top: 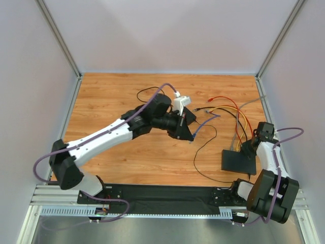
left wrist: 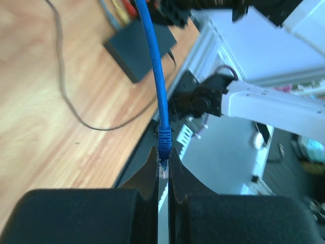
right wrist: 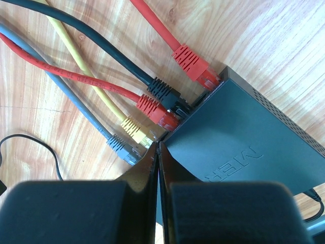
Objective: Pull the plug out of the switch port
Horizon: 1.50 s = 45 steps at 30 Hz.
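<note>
Plug (left wrist: 164,142): blue boot with a clear tip, out of its port and pinched in the left hand (left wrist: 162,165). It is held off the table (top: 127,91) at mid-table, well left of the switch (top: 237,161).
Blue cable (left wrist: 152,51): runs slack from the plug toward the right, with a bend; its other end is not visible.
Switch: flat black box at the near right of the table, with its sockets on the far edge.
Left hand: closed tight on the plug tip only.
Right hand (right wrist: 157,147): fingers pressed together with nothing between them, tips at the switch's socket edge, apparently pinning the box.
Neighbours: grey plug (right wrist: 122,147), yellow plug (right wrist: 134,129), red plug (right wrist: 155,109) and black plug (right wrist: 165,91) sit side by side at the sockets. A second red plug (right wrist: 195,66) is seated.
Progress (judgement): extraction looks done; release remains.
Risk 1: the grip is thin, so cable tension could twist the plug out of the fingers.
Risk 2: hauling further left could drag the blue cable across the neighbours and loosen one.
Risk 3: lifting the right hand early would let the cables shift the switch.
</note>
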Each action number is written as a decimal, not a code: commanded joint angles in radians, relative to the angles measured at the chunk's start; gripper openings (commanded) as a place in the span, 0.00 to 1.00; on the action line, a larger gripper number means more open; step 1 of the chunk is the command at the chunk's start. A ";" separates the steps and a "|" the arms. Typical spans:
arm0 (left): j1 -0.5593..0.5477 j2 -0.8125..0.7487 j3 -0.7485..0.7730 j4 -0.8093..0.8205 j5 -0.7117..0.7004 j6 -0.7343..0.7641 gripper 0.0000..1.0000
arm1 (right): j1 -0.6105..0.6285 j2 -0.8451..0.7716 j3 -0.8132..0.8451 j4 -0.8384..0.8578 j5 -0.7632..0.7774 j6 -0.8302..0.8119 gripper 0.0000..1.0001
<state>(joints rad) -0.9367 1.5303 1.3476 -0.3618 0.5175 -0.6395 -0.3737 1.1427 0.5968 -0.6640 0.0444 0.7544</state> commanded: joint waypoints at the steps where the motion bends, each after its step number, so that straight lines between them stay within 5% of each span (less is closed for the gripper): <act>1: 0.041 -0.146 0.053 -0.184 -0.153 0.087 0.00 | 0.002 0.020 -0.045 -0.022 0.052 -0.044 0.00; 8: 0.148 -0.332 0.145 -0.418 -0.361 0.092 0.00 | 0.016 0.026 -0.049 0.003 0.017 -0.061 0.00; 12: 0.203 -0.413 0.179 -0.571 -0.642 0.109 0.00 | 0.018 0.028 -0.055 0.017 -0.009 -0.072 0.00; 20: 0.341 -0.406 0.095 -0.770 -0.847 0.095 0.00 | 0.047 0.028 -0.055 0.020 -0.020 -0.072 0.00; 25: 0.397 -0.357 -0.086 -0.669 -0.743 0.051 0.00 | 0.058 0.003 -0.049 0.006 -0.002 -0.066 0.00; 29: 0.418 -0.332 -0.330 -0.429 -0.686 -0.017 0.00 | 0.068 -0.032 -0.025 -0.023 0.003 -0.063 0.00; 41: 0.479 -0.137 -0.487 -0.126 -0.606 -0.068 0.00 | 0.114 -0.106 0.061 -0.129 0.023 -0.067 0.04; 43: 0.490 -0.148 -0.517 -0.092 -0.605 -0.097 0.25 | 0.117 -0.113 0.086 -0.161 0.028 -0.060 0.06; 45: 0.504 -0.182 -0.542 -0.060 -0.590 -0.104 0.36 | 0.117 -0.124 0.106 -0.184 0.034 -0.052 0.11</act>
<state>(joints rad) -0.4538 1.3930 0.8314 -0.5236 -0.0967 -0.7017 -0.2623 1.0508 0.6434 -0.7895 0.0532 0.6941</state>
